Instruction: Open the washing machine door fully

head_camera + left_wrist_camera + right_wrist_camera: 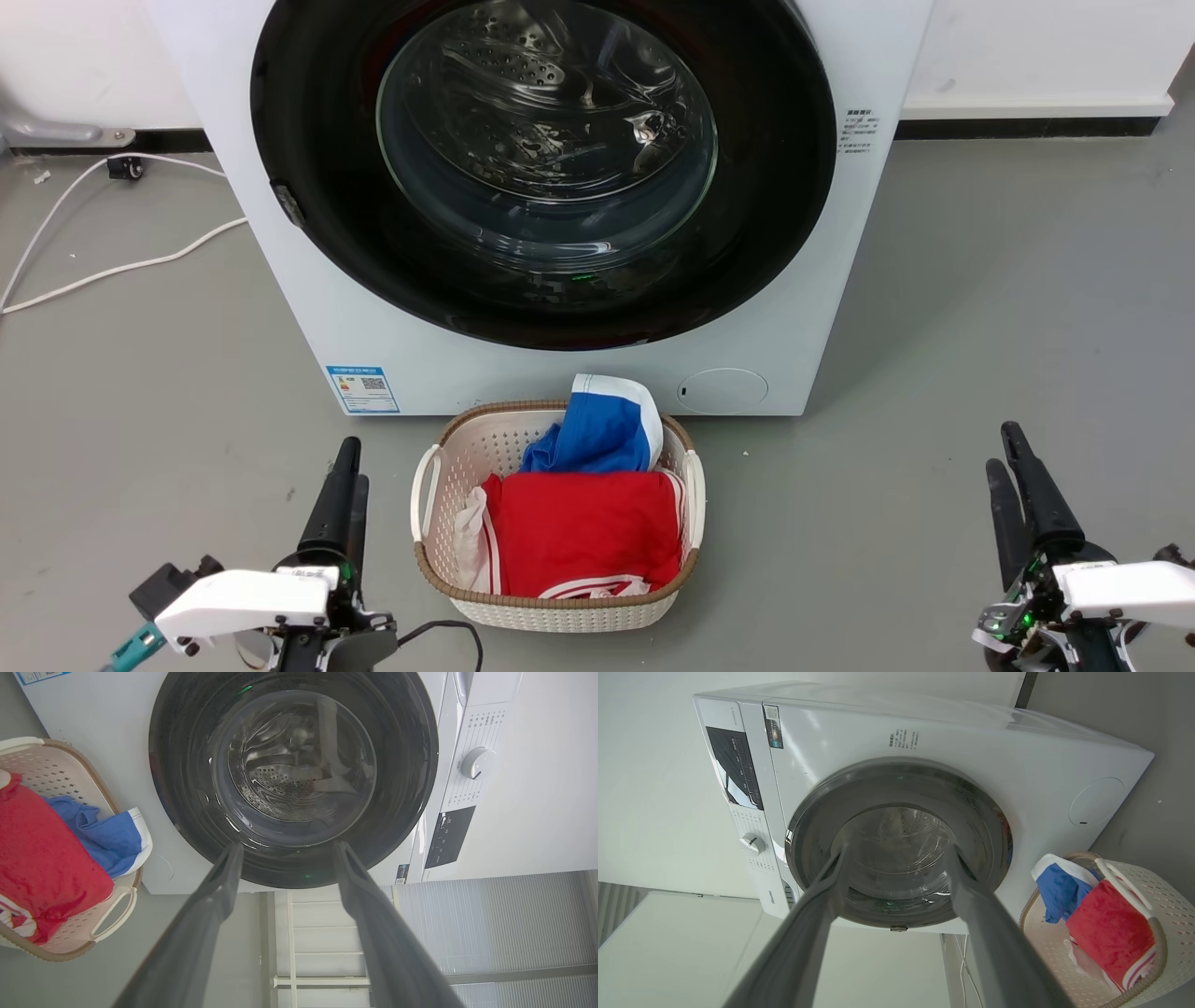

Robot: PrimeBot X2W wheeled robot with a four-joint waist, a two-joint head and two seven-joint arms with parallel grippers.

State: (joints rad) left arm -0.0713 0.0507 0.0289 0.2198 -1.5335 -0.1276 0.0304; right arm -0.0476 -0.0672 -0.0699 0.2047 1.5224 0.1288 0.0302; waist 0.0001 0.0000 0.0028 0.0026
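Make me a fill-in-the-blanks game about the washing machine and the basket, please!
1. The washing machine door is ____, not open.
2. The basket stands in ____ of the machine.
3. The basket holds a red cloth and a blue cloth; the ____ one is nearer the machine.
4. The left gripper and the right gripper are both ____, holding nothing.
Missing words: shut; front; blue; open.
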